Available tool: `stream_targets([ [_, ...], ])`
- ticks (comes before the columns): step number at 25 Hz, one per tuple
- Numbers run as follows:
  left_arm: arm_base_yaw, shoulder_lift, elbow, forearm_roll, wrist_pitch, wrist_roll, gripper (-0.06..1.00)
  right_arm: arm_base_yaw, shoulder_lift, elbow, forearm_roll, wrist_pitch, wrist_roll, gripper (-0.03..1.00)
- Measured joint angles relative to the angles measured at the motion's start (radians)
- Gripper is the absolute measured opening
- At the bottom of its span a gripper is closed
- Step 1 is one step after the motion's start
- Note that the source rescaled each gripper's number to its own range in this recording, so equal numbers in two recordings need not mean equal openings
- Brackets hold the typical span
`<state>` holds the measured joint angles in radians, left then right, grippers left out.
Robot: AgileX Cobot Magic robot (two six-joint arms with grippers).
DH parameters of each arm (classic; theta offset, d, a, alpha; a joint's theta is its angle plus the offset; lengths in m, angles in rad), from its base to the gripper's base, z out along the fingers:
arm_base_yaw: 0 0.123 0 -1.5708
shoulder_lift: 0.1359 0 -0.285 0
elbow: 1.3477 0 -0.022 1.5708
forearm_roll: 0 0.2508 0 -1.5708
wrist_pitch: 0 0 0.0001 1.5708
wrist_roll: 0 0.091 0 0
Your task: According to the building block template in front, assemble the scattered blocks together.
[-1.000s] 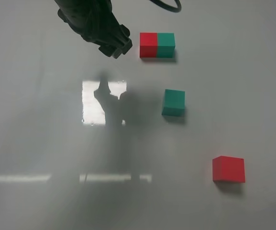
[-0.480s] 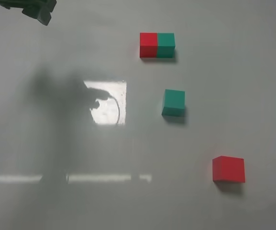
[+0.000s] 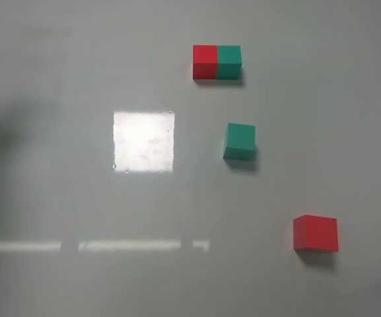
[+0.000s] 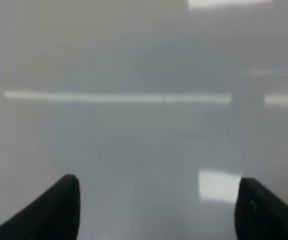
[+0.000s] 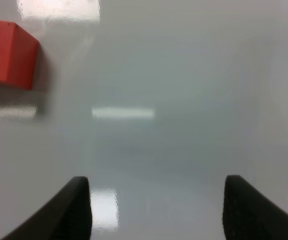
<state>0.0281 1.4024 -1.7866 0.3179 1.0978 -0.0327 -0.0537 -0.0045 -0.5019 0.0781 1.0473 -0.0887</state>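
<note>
Overhead: nothing is assembled yet. The building block template (image 3: 216,62) sits at the far side of the table (image 3: 58,284), red half left, green half right. The green cube (image 3: 240,141) lies loose a little nearer than it. The red cube (image 3: 315,233) is nearer again and off to the right. The two cubes are well apart. No arm shows in this view. My read: the whole job is left for you, joining both cubes with red left of green. The table is glossy grey-white and throws back a bright square and a thin strip of light. Blocks may slide on it. No room is visible past it.

Left wrist: left gripper (image 4: 157,190) has its jaws spread wide with nothing between, only bare table below.

Right wrist: right gripper (image 5: 156,185) has its jaws released too, empty. The red cube shows ahead, off to one side, well apart.
</note>
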Motion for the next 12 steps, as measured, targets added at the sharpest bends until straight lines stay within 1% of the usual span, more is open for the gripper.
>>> stream_targets([
  [2,0.069,-0.039,0.076,-0.048,-0.034,0.019,0.67,0.0,0.0,0.0,0.0,0.0,0.0,0.4],
  [4,0.111,-0.093,0.15,-0.095,-0.078,0.044,0.67,0.0,0.0,0.0,0.0,0.0,0.0,0.4],
  [8,0.121,-0.212,0.305,-0.136,-0.118,0.058,0.67,0.0,0.0,0.0,0.0,0.0,0.0,0.4],
  [12,0.121,-0.362,0.464,-0.141,-0.137,0.077,0.67,0.0,0.0,0.0,0.0,0.0,0.0,0.4],
])
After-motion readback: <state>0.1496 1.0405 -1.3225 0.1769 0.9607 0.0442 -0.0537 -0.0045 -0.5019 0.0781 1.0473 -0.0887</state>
